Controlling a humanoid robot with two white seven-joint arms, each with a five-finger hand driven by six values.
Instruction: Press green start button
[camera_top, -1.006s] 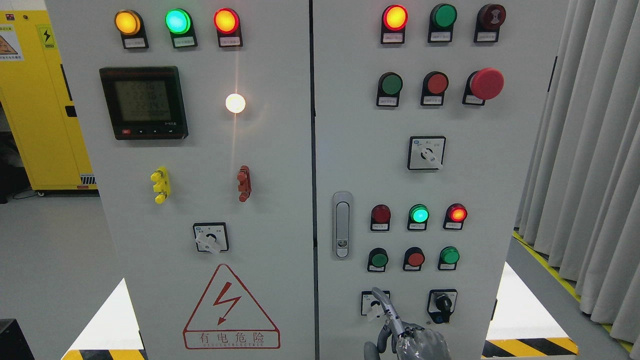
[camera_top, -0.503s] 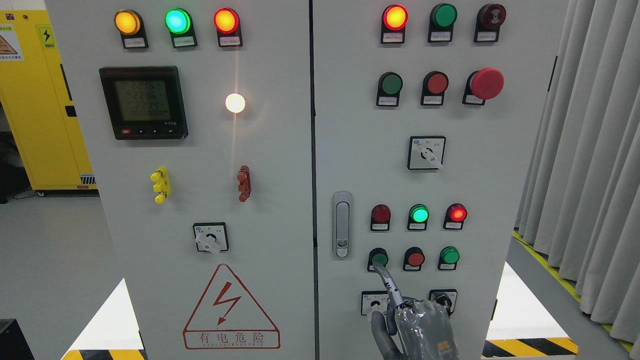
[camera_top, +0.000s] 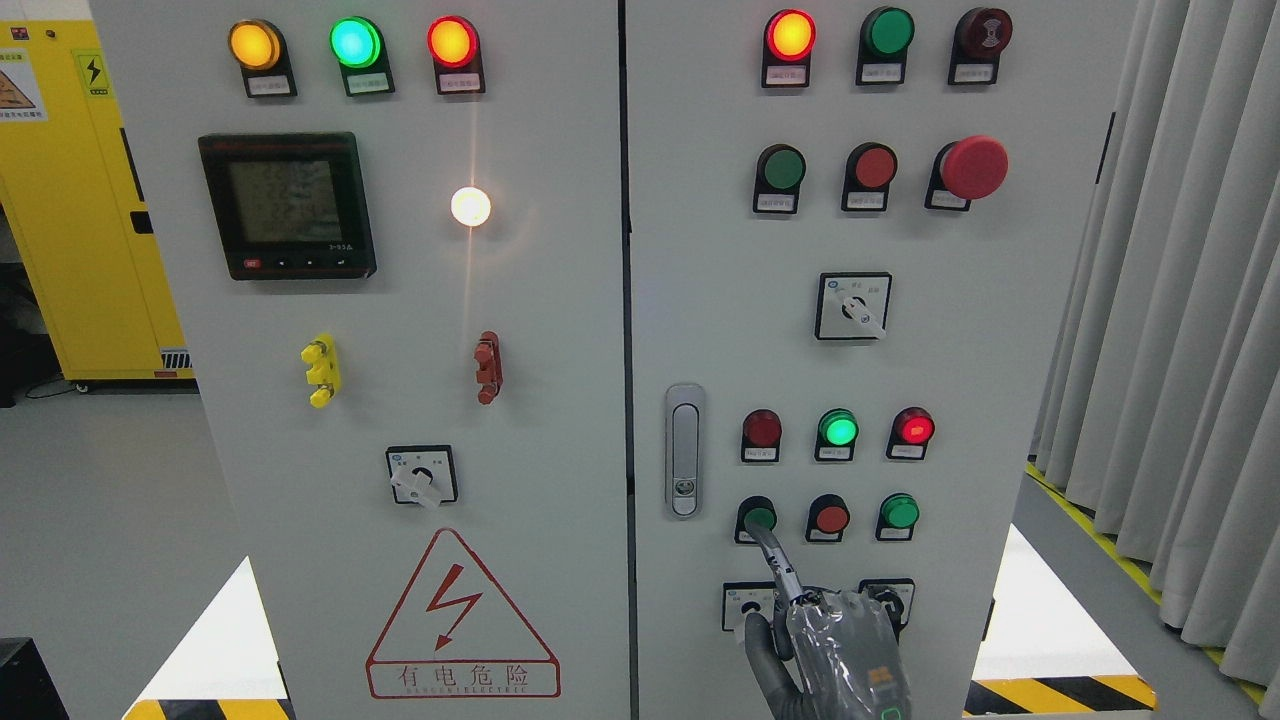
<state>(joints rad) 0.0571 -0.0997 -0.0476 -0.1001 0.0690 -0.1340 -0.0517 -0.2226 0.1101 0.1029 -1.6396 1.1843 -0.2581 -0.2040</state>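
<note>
The green push button (camera_top: 757, 516) is the left one in the lower row of three on the grey cabinet's right door (camera_top: 720, 300). My right hand (camera_top: 835, 650) comes up from the bottom edge, right of the middle. Its index finger (camera_top: 775, 565) points up and its tip touches the lower edge of the green button. The other fingers are curled and hold nothing. The hand hides parts of the two selector switches below the buttons. The left arm does not show.
A red button (camera_top: 829, 517) and another green button (camera_top: 898, 511) sit right of the target. Indicator lamps (camera_top: 838, 428) are above, a door latch (camera_top: 684, 450) to the left. A grey curtain (camera_top: 1180, 300) hangs right; a yellow cabinet (camera_top: 70, 200) stands far left.
My right hand rose from the bottom edge. Its index fingertip moved up from the left selector switch to the lower edge of the green button.
</note>
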